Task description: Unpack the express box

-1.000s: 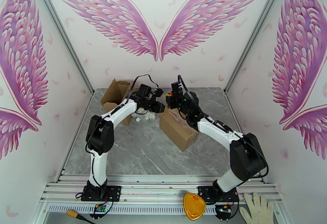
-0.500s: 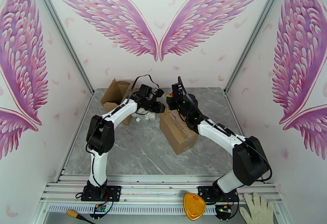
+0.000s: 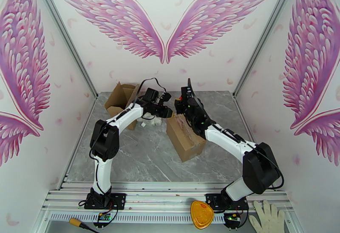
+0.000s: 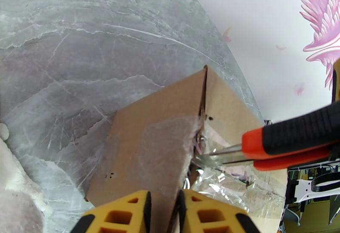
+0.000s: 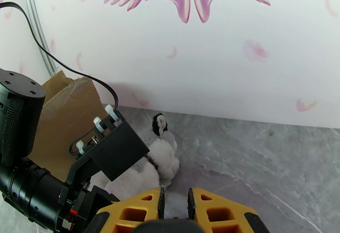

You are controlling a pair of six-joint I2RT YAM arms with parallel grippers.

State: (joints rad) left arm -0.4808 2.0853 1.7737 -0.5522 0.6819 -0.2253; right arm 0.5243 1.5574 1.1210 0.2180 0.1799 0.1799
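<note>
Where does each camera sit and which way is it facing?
Top external: high behind the bases, looking down at the table; both arms show.
Left wrist: on the left gripper, facing the taped cardboard box and scissors; yellow fingers show.
Right wrist: on the right gripper, facing the back wall, plush toy and left arm.
Shared: top and left wrist both see the box.

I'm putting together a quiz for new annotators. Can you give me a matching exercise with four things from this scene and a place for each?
1 scissors
2 plush toy
3 glove
4 open box

A back-left of the table
B blade at the taped box's seam
C near-right corner, outside the rail
D beside the open box

Pairs: 1-B, 2-D, 3-C, 4-A
</note>
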